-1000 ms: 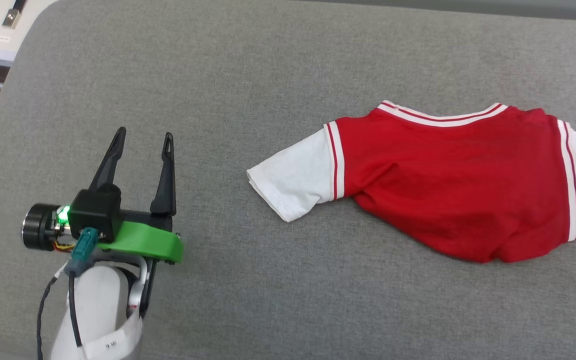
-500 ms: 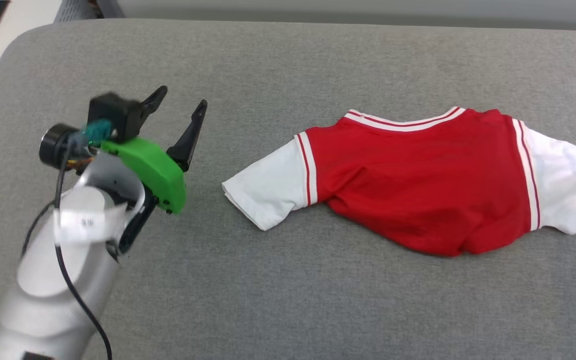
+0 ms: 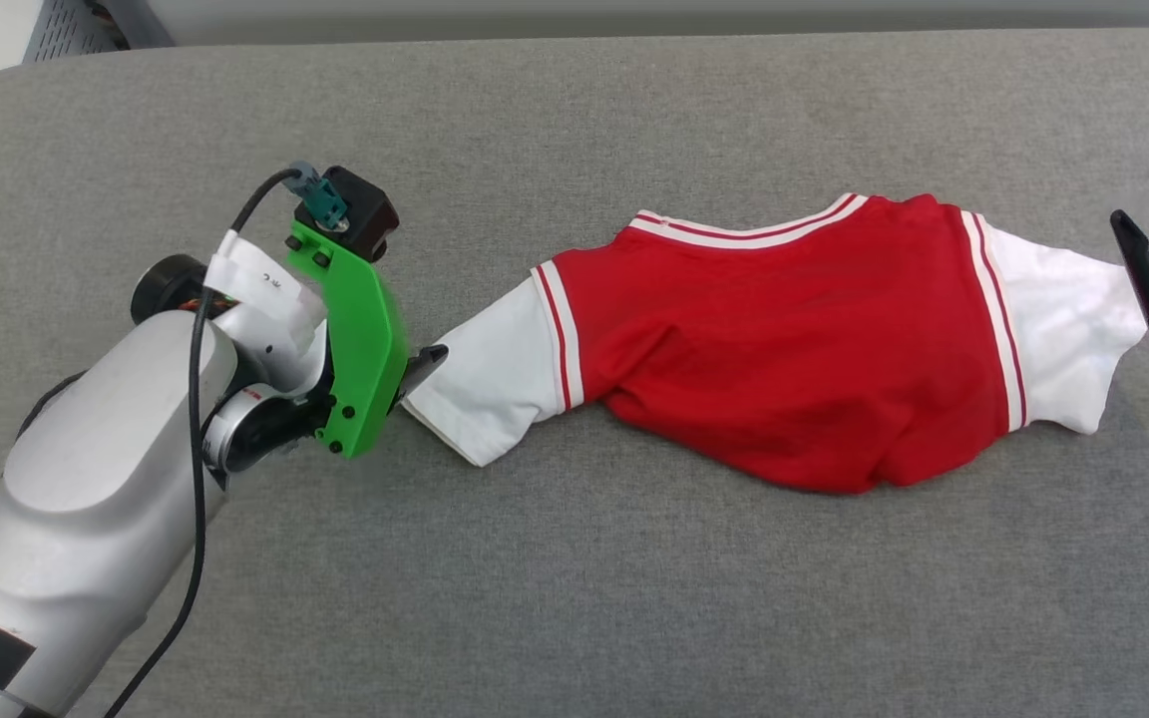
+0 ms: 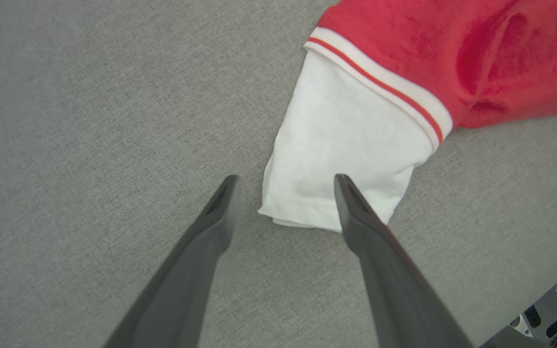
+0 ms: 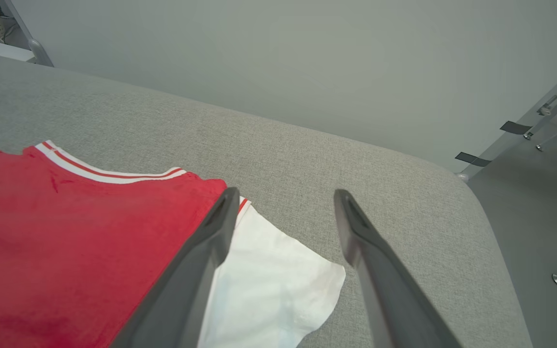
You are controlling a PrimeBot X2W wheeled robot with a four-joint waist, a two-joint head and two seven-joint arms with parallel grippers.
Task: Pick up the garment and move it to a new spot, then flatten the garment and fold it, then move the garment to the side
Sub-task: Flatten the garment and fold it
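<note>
Left wrist view is showing the left end effector [image 4: 283, 180], like the right end effector [image 5: 283, 193], gaping at a sleeve [image 4: 341, 145], probably the best hold on the limp, light garment [image 4: 476, 58].

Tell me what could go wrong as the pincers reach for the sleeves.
1. The open left pincer straddles only a corner of the left sleeve; a shallow pinch may slip off.
2. The right pincer is off-centre to the right sleeve; closing there may miss.
3. The garment lies bunched; lifting by the sleeves may twist it.
</note>
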